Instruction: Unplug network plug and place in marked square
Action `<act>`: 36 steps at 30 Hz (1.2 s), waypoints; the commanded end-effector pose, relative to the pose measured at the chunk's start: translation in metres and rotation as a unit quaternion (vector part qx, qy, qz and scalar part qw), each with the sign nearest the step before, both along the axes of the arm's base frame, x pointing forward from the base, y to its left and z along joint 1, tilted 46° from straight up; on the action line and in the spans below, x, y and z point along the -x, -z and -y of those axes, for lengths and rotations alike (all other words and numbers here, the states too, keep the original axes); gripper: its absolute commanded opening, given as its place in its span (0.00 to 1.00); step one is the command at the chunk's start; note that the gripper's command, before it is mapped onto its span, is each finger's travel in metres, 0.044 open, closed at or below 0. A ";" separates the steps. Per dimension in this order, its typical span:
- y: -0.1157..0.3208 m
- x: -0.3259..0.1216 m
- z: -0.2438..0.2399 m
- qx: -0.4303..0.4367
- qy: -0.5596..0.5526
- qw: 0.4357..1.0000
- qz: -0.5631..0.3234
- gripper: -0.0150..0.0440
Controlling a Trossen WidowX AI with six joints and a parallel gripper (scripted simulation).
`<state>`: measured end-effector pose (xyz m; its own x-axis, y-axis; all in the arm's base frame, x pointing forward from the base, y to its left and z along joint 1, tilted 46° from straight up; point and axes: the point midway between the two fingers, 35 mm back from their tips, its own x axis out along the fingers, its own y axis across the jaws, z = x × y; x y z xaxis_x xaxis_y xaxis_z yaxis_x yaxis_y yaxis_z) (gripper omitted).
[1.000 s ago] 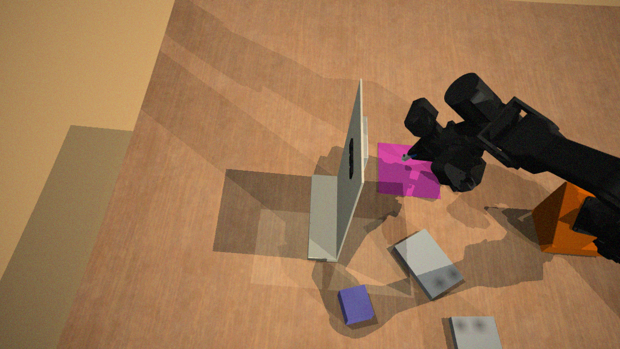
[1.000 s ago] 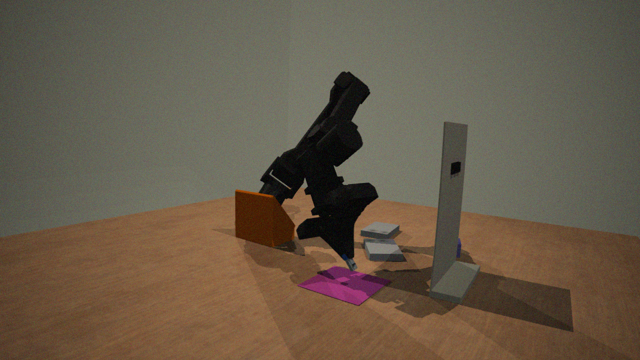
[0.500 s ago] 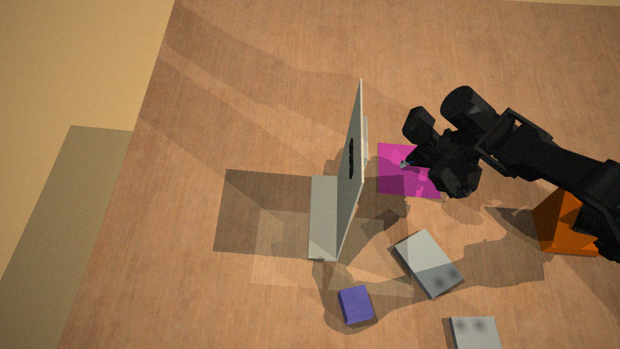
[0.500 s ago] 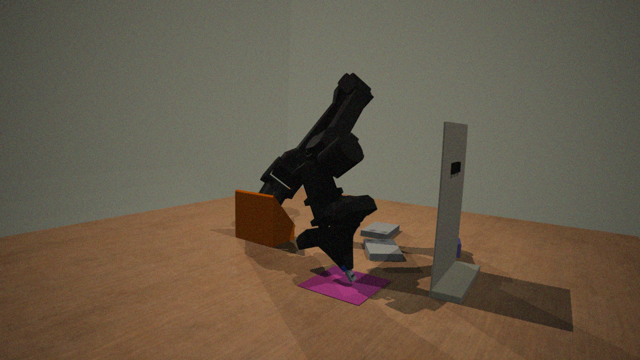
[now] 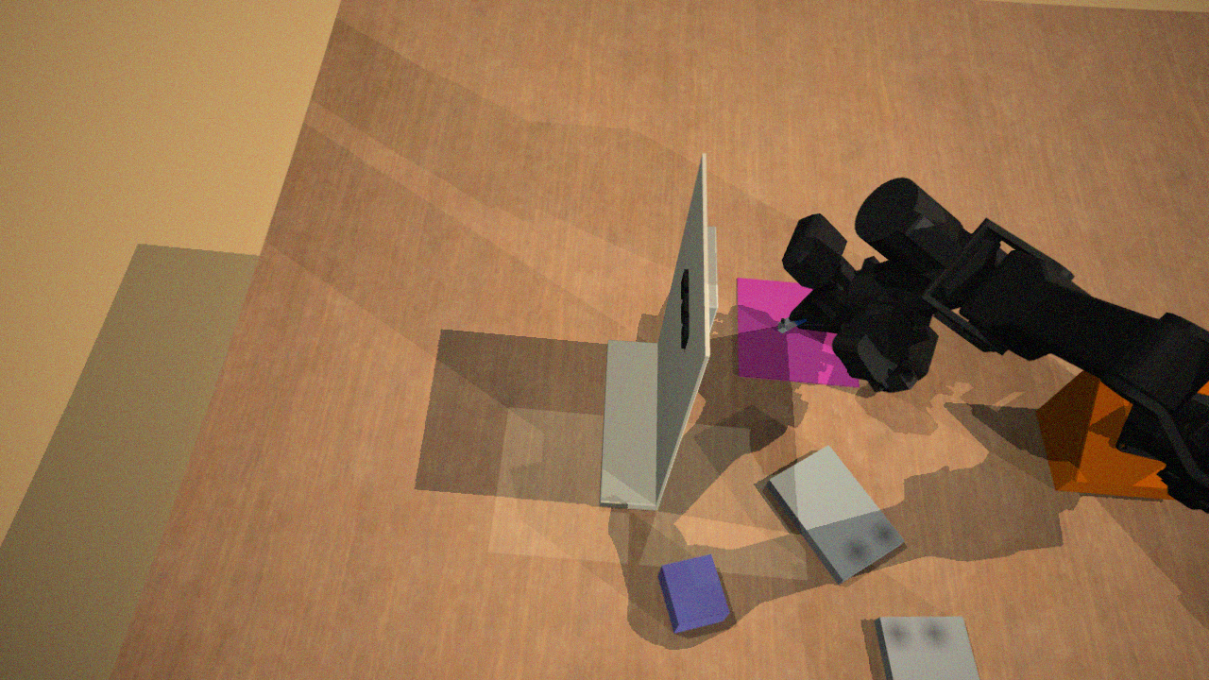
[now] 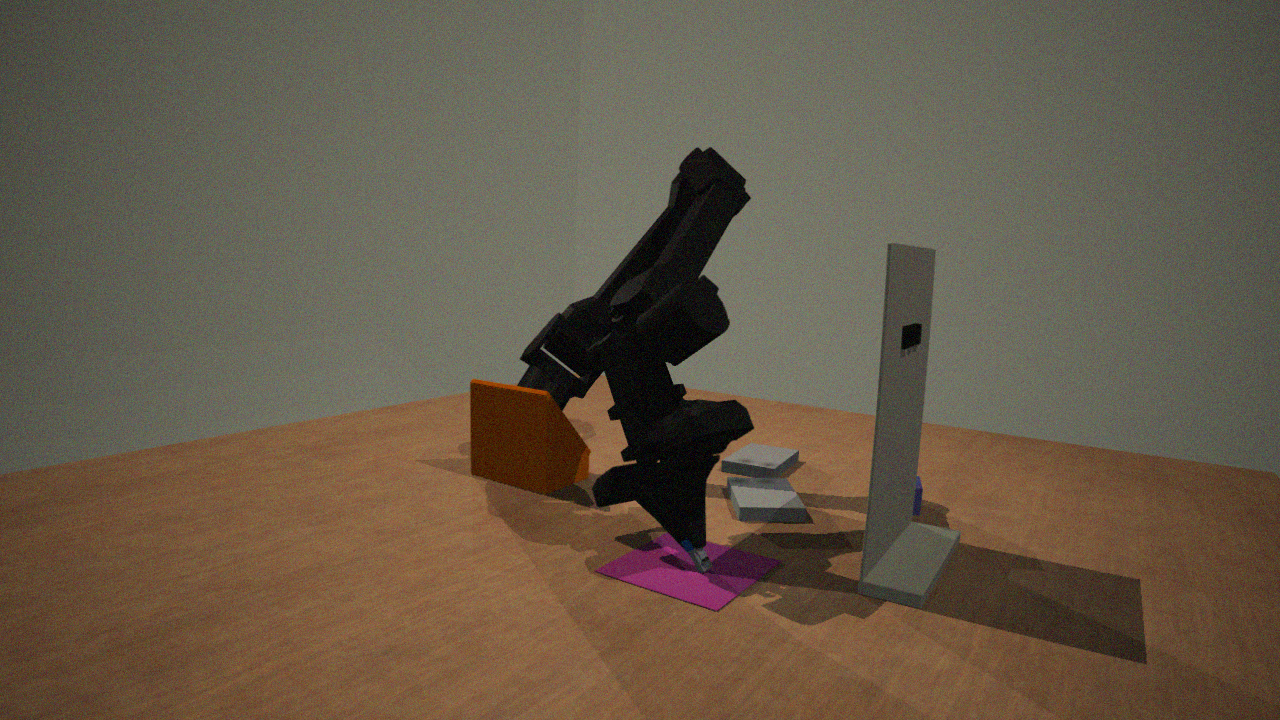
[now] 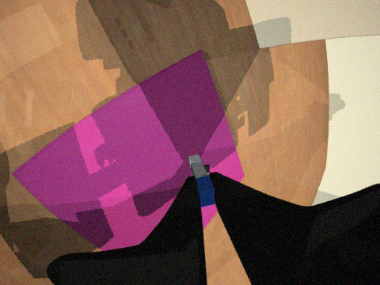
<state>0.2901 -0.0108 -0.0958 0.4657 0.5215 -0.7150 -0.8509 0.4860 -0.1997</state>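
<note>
My gripper [image 5: 806, 319] [image 6: 692, 542] [image 7: 202, 181] points down and is shut on the plug [image 5: 786, 325] [image 6: 701, 560] [image 7: 197, 166], which has a grey front and a blue rear part. The plug is tilted, front end down, over the magenta marked square [image 5: 757, 293] [image 6: 633, 567] [image 7: 119, 148]. It is very low; I cannot tell if its tip touches. In the wrist view it is near the square's right corner. The upright grey panel [image 5: 681, 380] [image 6: 897, 420] stands beside the square, apart from the plug. The socket opening is hidden.
Black blocks [image 5: 685, 308] [image 6: 911, 335] sit on the panel's far side from the arm. Two grey slabs [image 5: 824, 485] [image 5: 929, 655] and a purple block [image 5: 695, 594] lie on the table. An orange wedge-shaped block [image 5: 1078, 439] [image 6: 510, 434] stands by the arm.
</note>
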 end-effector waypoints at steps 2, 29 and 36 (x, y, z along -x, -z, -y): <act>0.000 0.000 0.000 0.000 0.000 1.000 0.000 0.25; -0.012 0.007 0.010 0.001 0.001 1.000 -0.001 0.52; -0.018 0.011 0.015 0.002 0.001 1.000 -0.002 0.52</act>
